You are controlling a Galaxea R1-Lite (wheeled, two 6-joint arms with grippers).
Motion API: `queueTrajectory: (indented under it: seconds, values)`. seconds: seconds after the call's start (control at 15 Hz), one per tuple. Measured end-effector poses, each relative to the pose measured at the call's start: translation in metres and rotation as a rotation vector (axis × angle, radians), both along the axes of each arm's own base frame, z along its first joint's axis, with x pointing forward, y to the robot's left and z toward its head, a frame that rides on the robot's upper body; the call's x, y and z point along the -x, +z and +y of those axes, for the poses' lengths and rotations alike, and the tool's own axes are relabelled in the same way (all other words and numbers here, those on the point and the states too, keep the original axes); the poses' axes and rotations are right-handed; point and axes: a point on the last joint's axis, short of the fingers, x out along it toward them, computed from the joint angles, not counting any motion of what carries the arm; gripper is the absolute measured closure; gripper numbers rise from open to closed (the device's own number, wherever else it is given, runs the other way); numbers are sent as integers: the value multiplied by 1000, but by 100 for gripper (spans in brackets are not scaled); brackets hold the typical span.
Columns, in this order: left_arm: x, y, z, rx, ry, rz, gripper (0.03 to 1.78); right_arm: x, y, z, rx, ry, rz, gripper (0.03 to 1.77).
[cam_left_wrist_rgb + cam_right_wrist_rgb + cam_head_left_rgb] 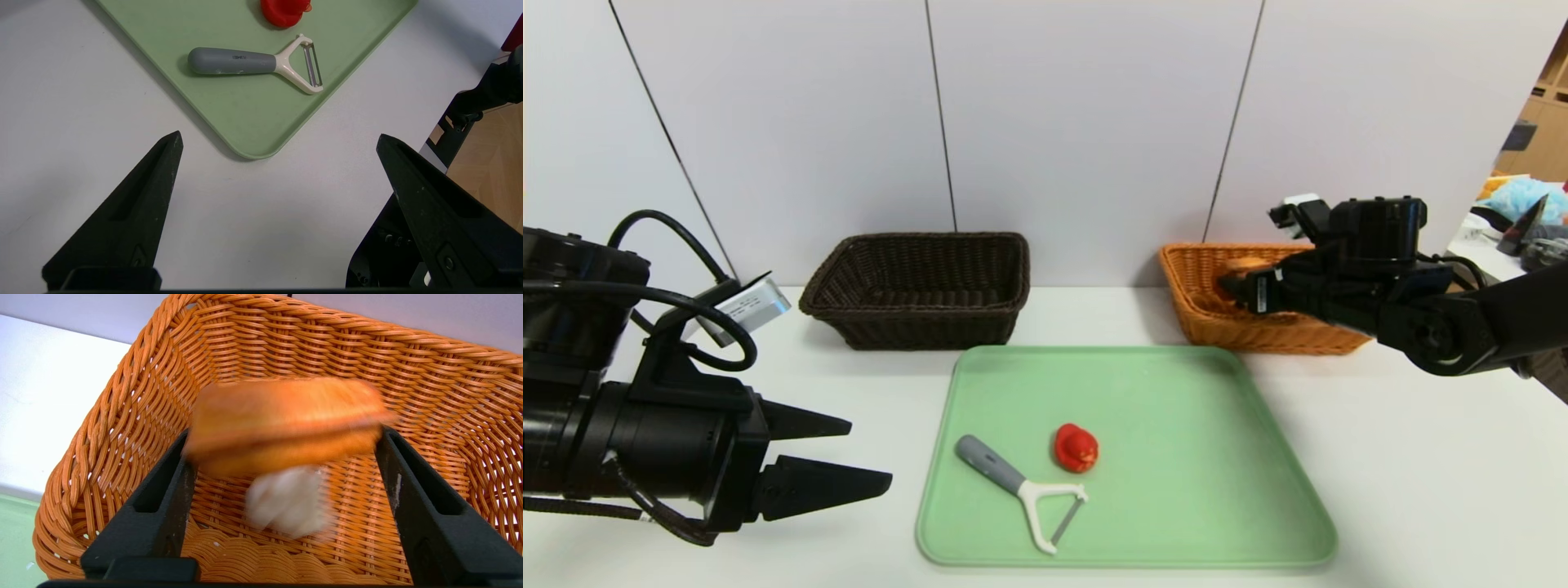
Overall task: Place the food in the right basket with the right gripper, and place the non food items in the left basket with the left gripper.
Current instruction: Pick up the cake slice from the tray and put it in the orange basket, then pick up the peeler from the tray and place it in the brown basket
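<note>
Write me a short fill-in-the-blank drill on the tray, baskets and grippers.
The peeler has a ____ handle.
The toy duck lies on the ____ tray.
The left gripper hovers beside the tray with its jaws ____.
The right gripper is at the ____ wicker basket.

Missing words: gray; green; open; orange

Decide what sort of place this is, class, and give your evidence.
Probably a robot test bench: two robot arms, the left gripper and right gripper, work over a white table against plain panels.
</note>
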Motion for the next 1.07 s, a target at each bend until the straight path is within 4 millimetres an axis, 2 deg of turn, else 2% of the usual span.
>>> queueTrajectory:
  seconds: [0.27, 0.6, 0.87, 1.07]
  values:
    - [0, 0, 0, 0, 0, -3, 12, 0, 3, 0, -4, 0, -8, 27]
    - [2, 3, 1, 5, 2, -14, 12, 10, 19, -1, -16, -1, -21, 18]
    - [9, 7, 2, 13, 4, -35, 12, 35, 42, -5, -18, 4, 9, 15]
    - [15, 12, 4, 33, 21, -42, 12, 64, 61, -5, -62, 41, 37, 13]
